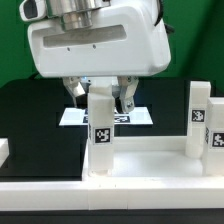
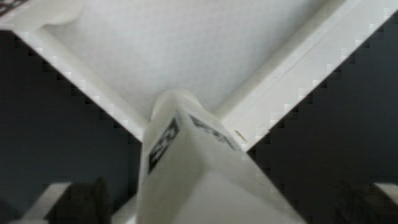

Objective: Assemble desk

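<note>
The desk slab (image 1: 150, 165) lay on the black table (image 1: 30, 115) with its raised rim up, close to the camera in the exterior view. One square leg (image 1: 101, 130) stood upright at the slab's corner on the exterior view's left, and the gripper (image 1: 100, 100) was directly above it, with a finger on each side of the leg's top end. The fingers (image 1: 126, 101) seemed open around this leg, with more than the leg's width between them (the gap itself was partly hidden by the big white gripper body, so this is my judgement).

The long axis of the leg was vertical and in line with the gripper, so the leg pointed straight down from the fingers into the corner socket. I judged that the coming move turned on this: the leg must stay upright over the socket while it is pressed or turned in.

In the wrist view the same leg (image 2: 196, 165) ran away from the camera toward the inner corner of the slab (image 2: 169, 50), where two rims met.

I counted one slab and three legs visible: the one between the fingers, and two more standing at the near and far corners on the exterior view's right. Behind them lay one marker board (image 1: 140, 117), and a small white piece (image 1: 4, 152) at the exterior view's left edge, which I could not identify.
</note>
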`<state>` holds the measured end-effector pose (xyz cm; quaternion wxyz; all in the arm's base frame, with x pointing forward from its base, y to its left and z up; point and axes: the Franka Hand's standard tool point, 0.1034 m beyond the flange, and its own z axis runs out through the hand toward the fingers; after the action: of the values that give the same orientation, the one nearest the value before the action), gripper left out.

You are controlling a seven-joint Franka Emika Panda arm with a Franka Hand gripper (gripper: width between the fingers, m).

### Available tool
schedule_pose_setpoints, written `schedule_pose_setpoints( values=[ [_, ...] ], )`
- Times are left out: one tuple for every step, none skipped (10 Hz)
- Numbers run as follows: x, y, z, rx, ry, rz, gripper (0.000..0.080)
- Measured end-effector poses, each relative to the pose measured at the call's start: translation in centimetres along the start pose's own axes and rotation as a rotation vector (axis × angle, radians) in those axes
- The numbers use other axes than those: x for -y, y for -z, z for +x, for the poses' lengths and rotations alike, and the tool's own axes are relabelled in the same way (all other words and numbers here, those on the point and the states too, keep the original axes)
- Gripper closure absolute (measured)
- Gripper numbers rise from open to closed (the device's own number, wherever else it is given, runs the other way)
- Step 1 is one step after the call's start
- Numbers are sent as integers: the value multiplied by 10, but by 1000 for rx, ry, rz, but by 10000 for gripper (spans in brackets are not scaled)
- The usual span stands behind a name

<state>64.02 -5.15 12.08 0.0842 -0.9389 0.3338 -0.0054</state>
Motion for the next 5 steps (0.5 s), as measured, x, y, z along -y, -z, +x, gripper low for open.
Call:
schedule_pose_setpoints(
  values=[
    [0, 0, 0, 0, 57, 0, 155],
    [0, 0, 0, 0, 123, -2, 155],
    [-1, -2, 1, 9, 374, -29, 151],
    [-1, -5, -1, 42, 495, -35, 150],
    [-1, -5, 0, 38, 453, -35, 150]
  ],
)
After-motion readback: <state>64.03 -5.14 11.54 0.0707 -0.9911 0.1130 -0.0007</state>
